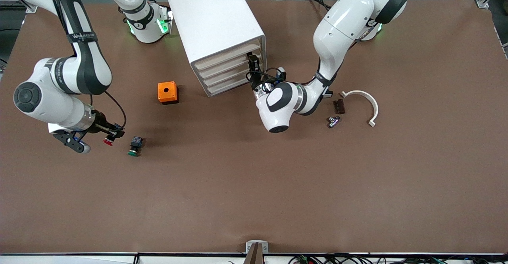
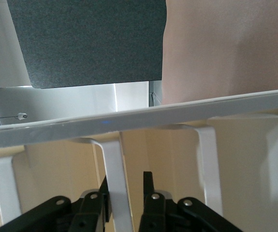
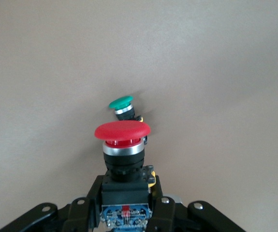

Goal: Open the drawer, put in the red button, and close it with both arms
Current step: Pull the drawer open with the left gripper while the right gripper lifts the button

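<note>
We hold the red button (image 3: 123, 131) clamped in our right gripper (image 1: 109, 137) over the table beside the green button (image 1: 135, 146), while our left gripper (image 2: 126, 200), jaws narrow, straddles the handle (image 2: 115, 183) of the closed drawer (image 1: 223, 70), with opening, placing and closing all left.

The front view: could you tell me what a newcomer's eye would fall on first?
The white cabinet near the bases, with the left gripper at its stacked drawers, fingers either side of a handle. Then the right gripper holding the red button beside the green button.
</note>
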